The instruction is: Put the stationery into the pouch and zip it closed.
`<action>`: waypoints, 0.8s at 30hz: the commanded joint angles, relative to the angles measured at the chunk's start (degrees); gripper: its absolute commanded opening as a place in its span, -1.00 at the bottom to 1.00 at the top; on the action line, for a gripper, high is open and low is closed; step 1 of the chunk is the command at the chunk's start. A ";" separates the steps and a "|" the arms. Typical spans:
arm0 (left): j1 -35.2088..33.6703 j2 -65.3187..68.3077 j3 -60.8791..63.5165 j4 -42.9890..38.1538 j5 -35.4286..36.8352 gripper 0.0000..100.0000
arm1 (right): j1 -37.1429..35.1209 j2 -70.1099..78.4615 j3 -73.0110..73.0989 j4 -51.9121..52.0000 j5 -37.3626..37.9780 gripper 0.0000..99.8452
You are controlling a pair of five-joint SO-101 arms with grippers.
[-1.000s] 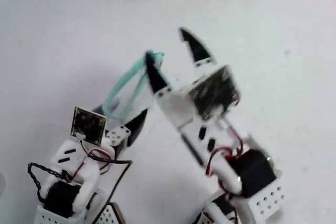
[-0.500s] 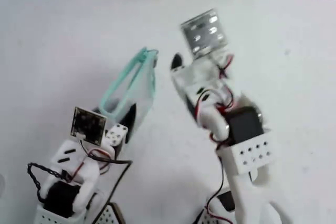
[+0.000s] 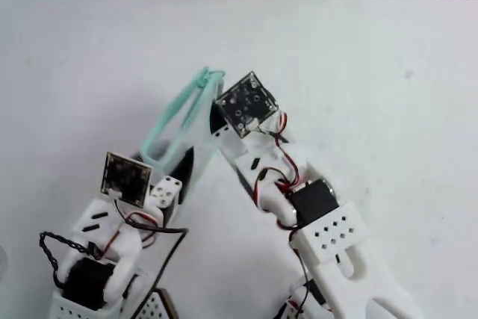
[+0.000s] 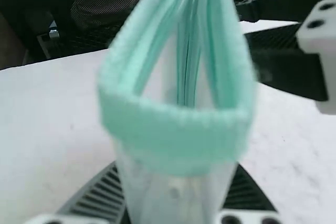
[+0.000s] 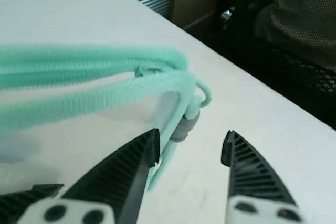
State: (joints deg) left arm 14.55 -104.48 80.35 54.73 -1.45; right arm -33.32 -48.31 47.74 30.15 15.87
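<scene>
Left gripper point(image 3: 179, 174) pinches pouch point(image 4: 173, 135); right gripper point(image 5: 191, 139) gapes empty, zip pull point(image 5: 185, 124) probably just inside; misgrab could tug pouch loose.

one mint-green pouch point(image 3: 178, 121), two arms — left arm point(image 3: 104, 248), right arm point(image 3: 317, 218) — one white table point(image 3: 388, 50)

Clear pouch point(image 4: 178, 129) with mint-green trim stands on the white table point(image 4: 47, 129), mouth open, base gripped between the left gripper's point(image 4: 173, 205) black jaws. Right gripper point(image 4: 245, 23) sits just beside the rim.
</scene>
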 commanded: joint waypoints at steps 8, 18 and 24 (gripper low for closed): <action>2.24 -0.31 -0.18 -1.14 -0.70 -0.81 | 0.92 10.77 -0.88 -11.56 1.67 -0.62; 7.96 -0.31 1.41 -1.49 -8.18 -0.95 | -0.04 11.47 -0.70 -14.81 1.93 -0.61; 8.57 -0.31 1.58 -1.49 -8.26 -0.95 | -1.36 14.11 -0.88 -17.19 1.93 -0.61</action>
State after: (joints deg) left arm 20.53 -104.84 81.76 53.93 -8.84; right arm -33.32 -35.38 47.91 15.56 17.27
